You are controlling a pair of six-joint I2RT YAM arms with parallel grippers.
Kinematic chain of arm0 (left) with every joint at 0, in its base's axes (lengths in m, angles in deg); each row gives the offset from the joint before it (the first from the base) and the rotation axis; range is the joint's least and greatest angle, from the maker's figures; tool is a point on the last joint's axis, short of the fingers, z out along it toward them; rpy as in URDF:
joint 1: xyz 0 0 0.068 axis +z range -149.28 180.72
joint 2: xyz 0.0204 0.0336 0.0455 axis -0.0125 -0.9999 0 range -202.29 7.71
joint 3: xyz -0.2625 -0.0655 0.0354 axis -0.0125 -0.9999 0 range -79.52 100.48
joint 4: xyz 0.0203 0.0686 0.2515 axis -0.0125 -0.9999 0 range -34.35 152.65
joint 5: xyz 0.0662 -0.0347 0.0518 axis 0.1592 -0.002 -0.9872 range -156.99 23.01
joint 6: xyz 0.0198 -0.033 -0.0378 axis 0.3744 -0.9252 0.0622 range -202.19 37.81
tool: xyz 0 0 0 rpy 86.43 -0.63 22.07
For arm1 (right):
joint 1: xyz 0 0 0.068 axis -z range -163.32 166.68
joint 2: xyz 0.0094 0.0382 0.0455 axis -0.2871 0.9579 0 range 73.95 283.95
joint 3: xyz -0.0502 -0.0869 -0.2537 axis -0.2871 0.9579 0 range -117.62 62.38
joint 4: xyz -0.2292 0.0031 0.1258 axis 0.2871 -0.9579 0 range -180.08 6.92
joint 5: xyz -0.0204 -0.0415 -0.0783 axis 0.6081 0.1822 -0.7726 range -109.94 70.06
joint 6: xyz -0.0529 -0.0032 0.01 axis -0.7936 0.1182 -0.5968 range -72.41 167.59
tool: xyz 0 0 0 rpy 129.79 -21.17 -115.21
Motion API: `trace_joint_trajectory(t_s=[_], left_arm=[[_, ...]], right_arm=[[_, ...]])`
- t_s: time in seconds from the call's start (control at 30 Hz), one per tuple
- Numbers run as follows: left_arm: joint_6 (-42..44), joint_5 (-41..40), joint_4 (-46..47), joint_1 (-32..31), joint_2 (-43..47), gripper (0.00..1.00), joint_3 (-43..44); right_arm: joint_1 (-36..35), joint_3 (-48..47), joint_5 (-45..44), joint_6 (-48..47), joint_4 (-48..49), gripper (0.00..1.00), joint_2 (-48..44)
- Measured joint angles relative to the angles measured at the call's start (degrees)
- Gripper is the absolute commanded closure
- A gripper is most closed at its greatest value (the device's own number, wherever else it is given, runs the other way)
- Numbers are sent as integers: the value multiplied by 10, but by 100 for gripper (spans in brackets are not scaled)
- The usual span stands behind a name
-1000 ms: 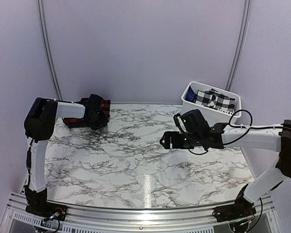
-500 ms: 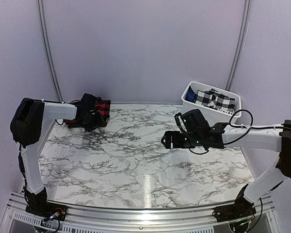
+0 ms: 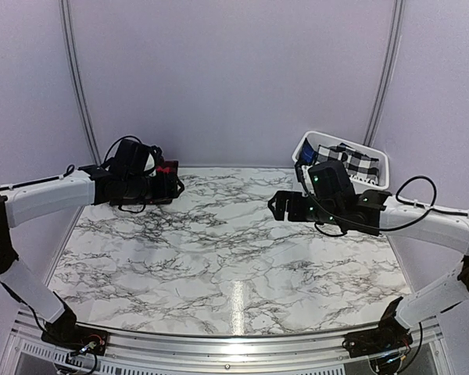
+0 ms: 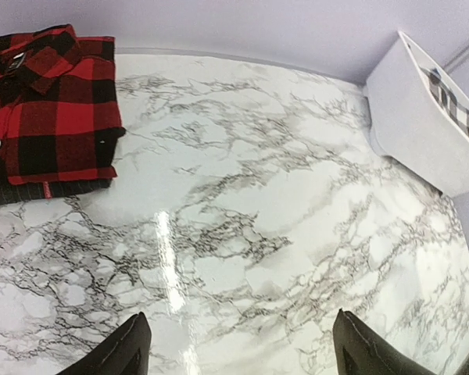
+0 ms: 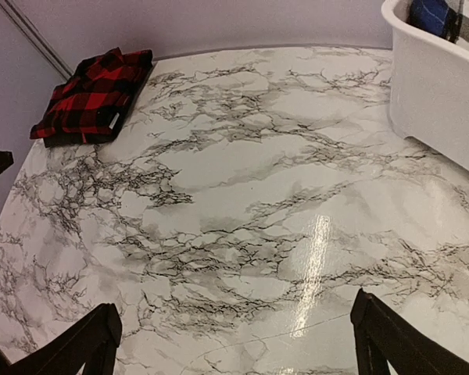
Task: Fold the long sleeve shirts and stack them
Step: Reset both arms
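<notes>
The red-and-black check flannel shirt (image 4: 51, 101) lies folded at the table's far left corner, on top of the black pinstriped shirt (image 4: 47, 190), whose edge and small red tag show beneath it. Both also appear in the right wrist view, the flannel (image 5: 94, 94) over the black shirt (image 5: 82, 141). In the top view my left gripper (image 3: 174, 186) hangs in front of the stack and hides most of it. That gripper (image 4: 242, 359) is open, empty and off the cloth. My right gripper (image 3: 275, 207), (image 5: 238, 344) is open and empty above the table's middle right.
A white bin (image 3: 374, 181), (image 5: 430, 94), (image 4: 422, 125) stands at the back right corner with a black-and-white check cloth (image 3: 348, 160) and something blue inside. Walls close the table on the left, back and right.
My left gripper has opened wider and lifted up and away from the stacked shirts, its arm swinging out to the left. The right gripper rose a little toward the bin.
</notes>
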Motion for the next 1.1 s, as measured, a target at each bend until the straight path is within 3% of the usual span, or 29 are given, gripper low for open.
trace_joint_trajectory(t_s=[0.27,0.53,1.1], left_arm=[[33,0,13,-59,76,11,-45],[49,1,45,-65,134,1,-76],[50,-6,58,-65,145,1,-78]], right_arm=[[0,0,-28,-9,10,1,-63],[0,0,-54,-17,19,2,-107],[0,0,-69,-31,24,1,-116]])
